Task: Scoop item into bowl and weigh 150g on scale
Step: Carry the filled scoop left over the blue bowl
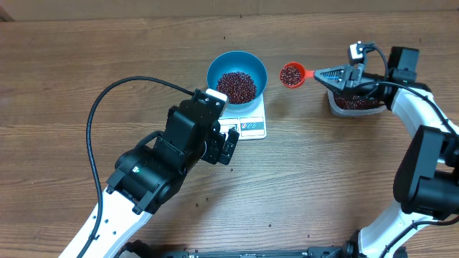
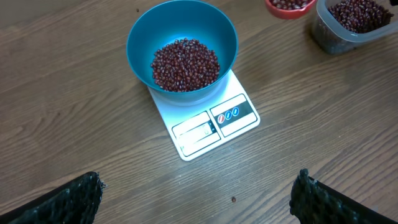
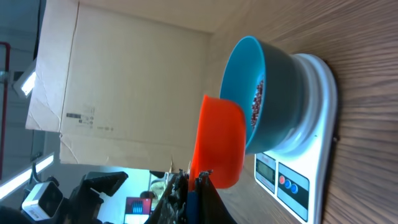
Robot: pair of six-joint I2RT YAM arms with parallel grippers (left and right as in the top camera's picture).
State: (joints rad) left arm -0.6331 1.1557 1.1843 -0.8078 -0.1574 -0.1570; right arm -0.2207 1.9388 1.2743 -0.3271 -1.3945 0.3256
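The beans (image 1: 237, 86) lie in three places. A loose dark red heap covers the bottom of the blue bowl (image 1: 213, 67). A smaller load fills the red scoop (image 1: 291, 74). The rest sit in the clear plastic tub (image 1: 355, 107) at the right of the table (image 1: 86, 64). The bowl stands on the rear half of the white scale (image 1: 252, 129), leaving the front strip with its display window and buttons uncovered; the display is too small to read. The right gripper (image 1: 320, 73) is shut tight on the scoop's handle and holds the scoop level above the table. From overhead the scoop hangs between the bowl and the tub, clear of both and nearer the bowl's right rim. In the right wrist view the scoop's cup sits just in front of the bowl's rim, and whether they touch cannot be told from there. The left gripper (image 1: 226, 147) is spread wide and holds nothing. It hovers above the table just in front of the scale. In the left wrist view its two dark fingers (image 2: 68, 202) frame the bottom corners, far apart, with bowl and scale ahead of them.
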